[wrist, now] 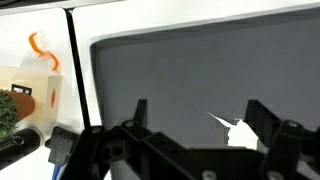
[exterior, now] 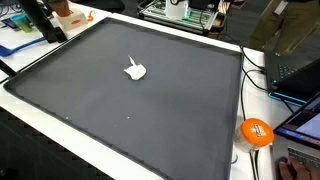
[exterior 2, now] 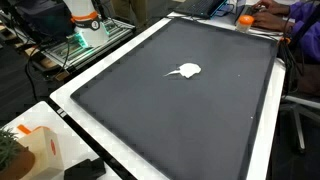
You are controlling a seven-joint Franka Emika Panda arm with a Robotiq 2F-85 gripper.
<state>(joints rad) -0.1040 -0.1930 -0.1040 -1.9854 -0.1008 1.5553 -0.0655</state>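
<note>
A small white object with a thin pointed tail lies near the middle of a large dark grey mat, and it shows in both exterior views. In the wrist view my gripper hangs high above the mat, open, with nothing between its fingers. The white object appears just inside the right-hand finger, far below it and partly hidden by the gripper body. The gripper itself is not seen in either exterior view.
The mat lies on a white table. A clear jar with an orange lid and a laptop sit past one side of the mat. A white box with orange marks, a plant and a black device stand past another side.
</note>
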